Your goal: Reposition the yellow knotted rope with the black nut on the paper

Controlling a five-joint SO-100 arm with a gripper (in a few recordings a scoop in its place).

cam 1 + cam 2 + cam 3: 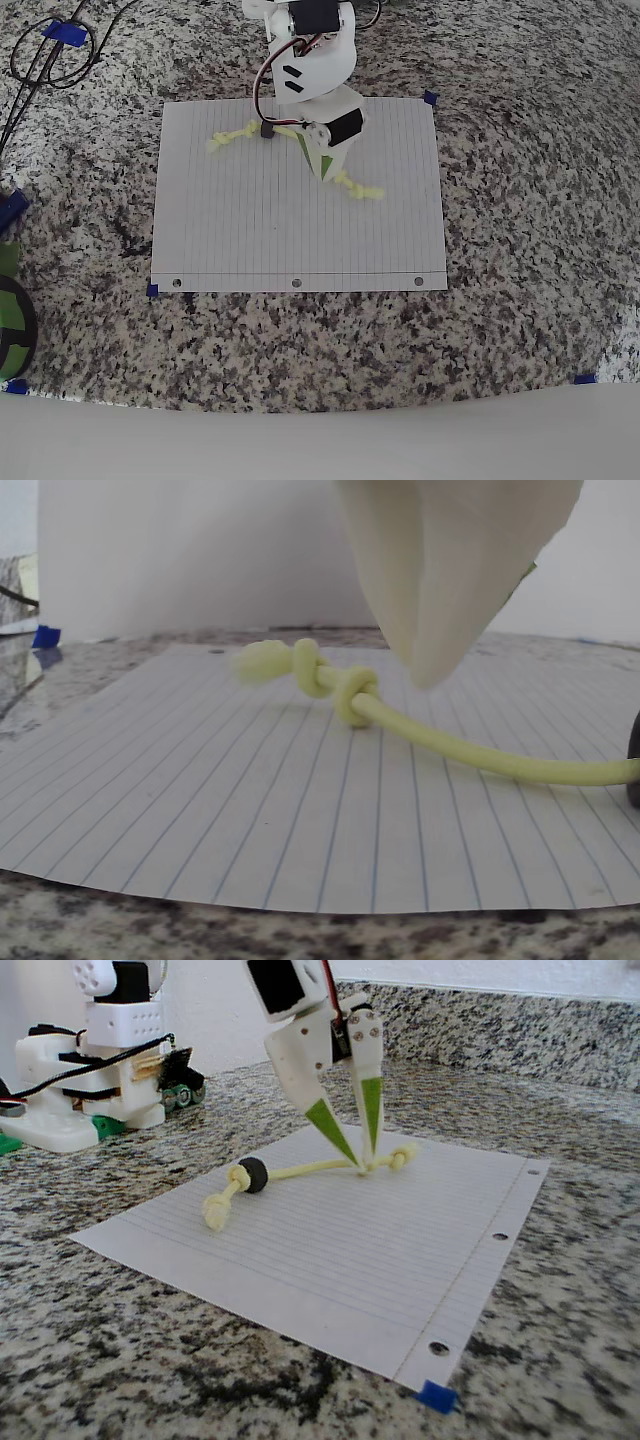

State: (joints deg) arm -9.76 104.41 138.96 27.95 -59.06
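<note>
Gripper poised over a knotted rope on lined paper.
In the fixed view the gripper [360, 1160] stood tip-down with its fingers slightly parted astride the yellow rope [310, 1170], near its right-hand knot; whether it gripped was unclear. The rope lay across the far half of the paper [330, 1260], its black nut [253, 1174] towards the left end. The cord looked light and limp, so a hold beside a knot seemed least likely to slip.

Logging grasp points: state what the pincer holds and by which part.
The pincer is not clearly closed on the yellow knotted rope, its fingers slightly parted at the plain stretch between the black nut and the knotted end nearer the punched holes, down at the paper.
</note>
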